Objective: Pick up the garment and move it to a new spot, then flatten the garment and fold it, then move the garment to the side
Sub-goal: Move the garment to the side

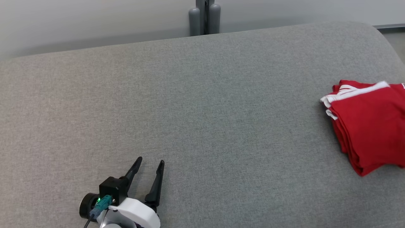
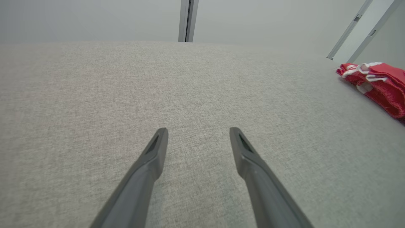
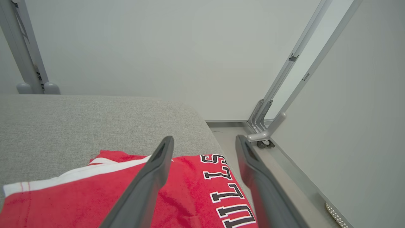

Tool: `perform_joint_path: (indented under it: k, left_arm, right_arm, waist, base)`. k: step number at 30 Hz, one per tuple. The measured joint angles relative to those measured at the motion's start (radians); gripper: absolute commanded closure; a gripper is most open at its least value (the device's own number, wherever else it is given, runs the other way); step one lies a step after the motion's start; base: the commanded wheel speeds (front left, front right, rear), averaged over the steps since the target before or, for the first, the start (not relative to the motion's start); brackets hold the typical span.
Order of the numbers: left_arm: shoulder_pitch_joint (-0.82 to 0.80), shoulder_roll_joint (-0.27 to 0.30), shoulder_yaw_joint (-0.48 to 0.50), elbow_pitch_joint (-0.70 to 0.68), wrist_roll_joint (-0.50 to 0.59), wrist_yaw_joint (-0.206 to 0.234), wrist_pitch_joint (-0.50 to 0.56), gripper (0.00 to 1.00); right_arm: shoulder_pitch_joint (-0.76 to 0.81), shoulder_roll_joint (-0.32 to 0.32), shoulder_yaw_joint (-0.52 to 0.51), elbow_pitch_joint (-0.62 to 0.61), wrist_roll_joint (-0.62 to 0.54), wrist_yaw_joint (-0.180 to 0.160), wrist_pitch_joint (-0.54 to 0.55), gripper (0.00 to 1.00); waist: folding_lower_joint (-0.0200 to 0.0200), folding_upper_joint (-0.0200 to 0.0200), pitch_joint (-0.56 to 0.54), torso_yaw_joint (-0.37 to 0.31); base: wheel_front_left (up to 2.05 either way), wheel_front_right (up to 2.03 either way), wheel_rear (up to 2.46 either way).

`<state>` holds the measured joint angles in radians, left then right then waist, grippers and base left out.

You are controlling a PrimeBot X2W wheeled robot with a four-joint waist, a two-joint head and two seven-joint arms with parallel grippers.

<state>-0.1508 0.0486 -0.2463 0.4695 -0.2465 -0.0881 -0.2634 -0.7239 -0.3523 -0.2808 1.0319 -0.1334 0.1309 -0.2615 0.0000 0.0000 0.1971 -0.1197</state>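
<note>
The garment [image 1: 368, 126] is a red top with white trim, folded into a thick stack at the right edge of the grey cushioned surface [image 1: 202, 110]. From the left wrist it appears far right as a red bundle [image 2: 379, 84]. My left gripper [image 1: 150, 166] rests open at the lower left, far from the garment, fingers [image 2: 155, 152] spread over bare fabric. My right gripper [image 3: 204, 142] hangs open just above the garment [image 3: 79, 202], nothing between its fingers; black-and-white lettering [image 3: 227, 196] shows on the cloth.
A grey post with two rounded feet [image 1: 205, 17] stands behind the surface's far edge. To the right the surface ends, with floor [image 3: 227, 136] and slanted metal frame rails [image 3: 278, 107] against the wall. Wide bare cushion lies between my grippers.
</note>
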Motion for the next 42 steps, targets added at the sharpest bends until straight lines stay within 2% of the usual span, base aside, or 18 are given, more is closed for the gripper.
perform_joint_path:
  k: [3, 6, 9, 15, 23, 28, 42]
  left_arm:
    - [0.000, 0.001, 0.013, -0.001, -0.001, 0.000, 0.000, 0.00]
    - [0.003, -0.001, 0.028, -0.008, -0.003, 0.008, 0.000, 0.00]
    - [0.006, 0.000, 0.051, -0.017, -0.011, 0.020, 0.000, 0.00]
    - [0.025, 0.000, 0.111, -0.031, -0.015, 0.032, 0.000, 0.00]
    - [0.058, 0.001, 0.156, -0.052, 0.000, 0.038, 0.000, 0.00]
    - [0.073, 0.000, 0.179, -0.044, 0.002, 0.045, 0.000, 0.00]
    - [0.106, 0.000, 0.213, -0.046, 0.017, 0.081, 0.000, 0.00]
  right_arm:
    - [0.021, 0.052, -0.052, -0.071, -0.045, 0.000, 0.000, 0.00]
    - [0.052, 0.125, -0.044, -0.160, -0.061, 0.000, 0.000, 0.00]
    - [0.103, 0.187, 0.004, -0.258, -0.040, 0.000, 0.000, 0.00]
    - [0.230, 0.253, 0.129, -0.388, 0.058, 0.000, 0.000, 0.00]
    - [0.349, 0.292, 0.226, -0.462, 0.162, 0.000, 0.000, 0.00]
    - [0.414, 0.301, 0.280, -0.468, 0.182, 0.000, 0.000, 0.00]
    - [0.541, 0.304, 0.346, -0.481, 0.260, 0.000, 0.000, 0.00]
  waist:
    - [0.0000, 0.0000, -0.008, 0.008]
    - [0.0000, 0.0000, -0.024, 0.015]
    - [0.0000, 0.0000, -0.041, 0.026]
    - [0.0000, 0.0000, -0.074, 0.056]
    - [0.0000, 0.0000, -0.107, 0.102]
    - [0.0000, 0.0000, -0.130, 0.121]
    - [0.0000, 0.0000, -0.194, 0.139]
  base:
    - [0.00, 0.00, 0.00]
    - [0.00, 0.00, 0.00]
    - [0.00, 0.00, 0.00]
    - [0.00, 0.00, 0.00]
    - [0.00, 0.00, 0.00]
    - [0.00, 0.00, 0.00]
    - [0.00, 0.00, 0.00]
